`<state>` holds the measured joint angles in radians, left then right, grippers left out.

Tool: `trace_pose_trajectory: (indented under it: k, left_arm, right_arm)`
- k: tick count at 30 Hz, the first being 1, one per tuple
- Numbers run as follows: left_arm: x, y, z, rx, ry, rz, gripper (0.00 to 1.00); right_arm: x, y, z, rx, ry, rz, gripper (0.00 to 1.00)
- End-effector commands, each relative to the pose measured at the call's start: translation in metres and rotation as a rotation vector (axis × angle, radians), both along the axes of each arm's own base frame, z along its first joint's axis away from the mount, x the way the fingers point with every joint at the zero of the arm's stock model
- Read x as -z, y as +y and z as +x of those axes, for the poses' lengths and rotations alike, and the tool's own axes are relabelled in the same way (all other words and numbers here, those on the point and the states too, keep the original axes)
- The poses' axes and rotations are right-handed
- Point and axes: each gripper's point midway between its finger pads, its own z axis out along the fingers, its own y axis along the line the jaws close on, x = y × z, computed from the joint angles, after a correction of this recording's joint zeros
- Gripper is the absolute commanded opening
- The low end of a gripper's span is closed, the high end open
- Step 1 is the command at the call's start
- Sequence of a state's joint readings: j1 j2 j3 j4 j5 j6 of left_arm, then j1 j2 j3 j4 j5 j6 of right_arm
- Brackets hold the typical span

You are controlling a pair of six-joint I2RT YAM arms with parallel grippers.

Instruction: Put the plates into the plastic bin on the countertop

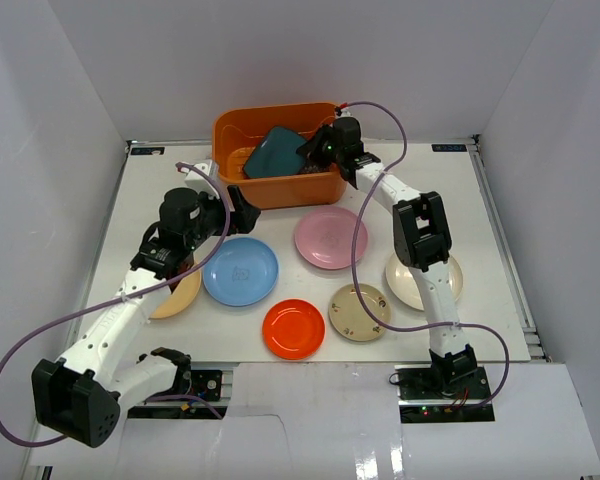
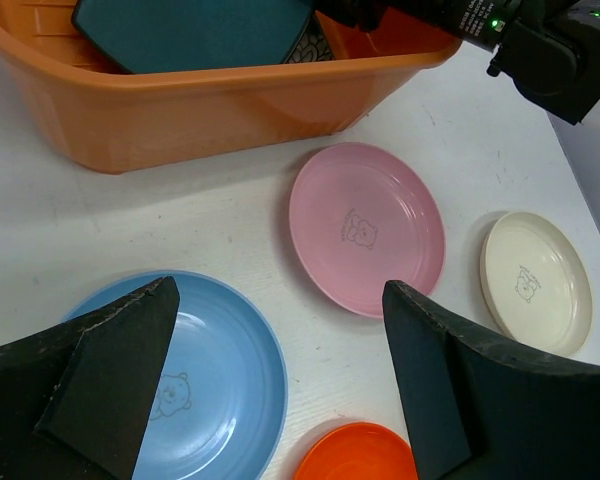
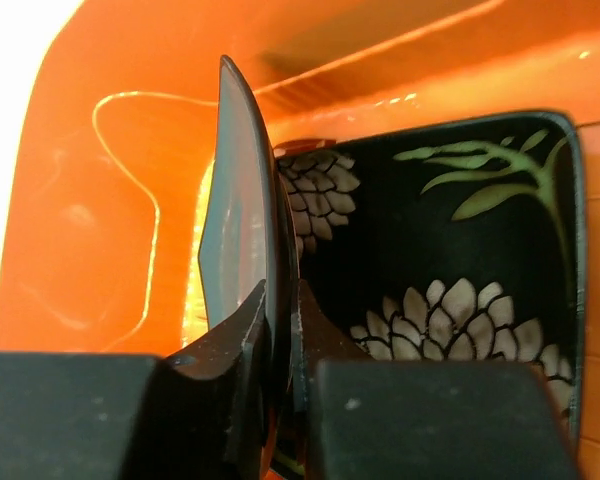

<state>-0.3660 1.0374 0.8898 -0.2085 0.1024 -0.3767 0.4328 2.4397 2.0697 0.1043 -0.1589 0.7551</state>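
Note:
The orange plastic bin stands at the back of the white countertop. My right gripper is shut on the rim of the square teal plate and holds it tilted inside the bin. In the right wrist view the teal plate is edge-on between my fingers, beside the black flowered plate lying in the bin. My left gripper is open and empty above the table by the front left corner of the bin.
On the table lie the blue plate, pink plate, red plate, beige patterned plate, cream plate and a tan-yellow plate partly under my left arm. White walls close three sides.

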Motion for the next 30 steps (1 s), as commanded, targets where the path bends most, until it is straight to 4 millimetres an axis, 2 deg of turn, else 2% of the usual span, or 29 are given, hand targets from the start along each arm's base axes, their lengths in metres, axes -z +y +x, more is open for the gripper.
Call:
trace_pose_trajectory:
  k: [1,3,4,7,9,11,12,13,17,21,26,27,29,30]
  left_arm:
    - [0.004,0.002,0.002,-0.01,-0.006,0.016,0.93]
    - [0.005,0.001,0.003,-0.01,-0.006,0.014,0.93]
    - [0.006,0.002,0.003,-0.011,-0.004,0.017,0.93]
    - [0.009,0.003,0.005,-0.021,-0.002,0.023,0.93]
    - [0.011,0.005,0.006,-0.033,0.001,0.028,0.93]
    - [0.015,0.006,0.006,-0.043,0.01,0.034,0.93]
    - [0.017,0.008,0.006,-0.049,0.015,0.036,0.93]
    - [0.018,0.008,0.007,-0.058,0.02,0.033,0.93]
    - [0.022,0.019,0.009,-0.128,0.066,0.056,0.93]
    - [0.036,0.035,0.005,-0.216,0.139,0.084,0.89]
    - [0.072,0.06,-0.018,-0.349,0.284,0.121,0.84]
    - [0.078,0.065,-0.023,-0.377,0.307,0.131,0.82]
    - [0.091,0.082,-0.034,-0.463,0.357,0.171,0.82]
    - [0.097,0.088,-0.039,-0.512,0.383,0.159,0.81]
  right_arm:
    - [-0.074,-0.002,0.012,0.022,-0.18,0.085,0.17]
    - [-0.068,-0.003,0.011,0.022,-0.176,0.047,0.25]
    - [-0.062,-0.003,0.009,0.023,-0.159,0.024,0.34]
    - [-0.055,-0.007,0.005,0.03,-0.156,-0.024,0.5]
    - [-0.047,-0.009,0.001,0.029,-0.146,-0.054,0.55]
    - [-0.049,-0.01,-0.004,0.028,-0.15,-0.073,0.63]
    - [-0.042,-0.011,-0.008,0.022,-0.146,-0.099,0.66]
    - [-0.047,-0.011,-0.011,0.022,-0.158,-0.109,0.71]
    - [-0.045,-0.016,-0.02,0.03,-0.182,-0.189,0.82]
    - [-0.059,-0.02,-0.024,0.041,-0.26,-0.303,0.96]
    - [-0.075,-0.017,-0.035,-0.003,-0.338,-0.369,0.98]
    - [-0.089,-0.016,-0.039,-0.005,-0.364,-0.362,0.98]
    - [-0.099,-0.015,-0.047,-0.035,-0.395,-0.365,0.98]
    - [-0.118,-0.017,-0.052,-0.035,-0.425,-0.35,0.98]
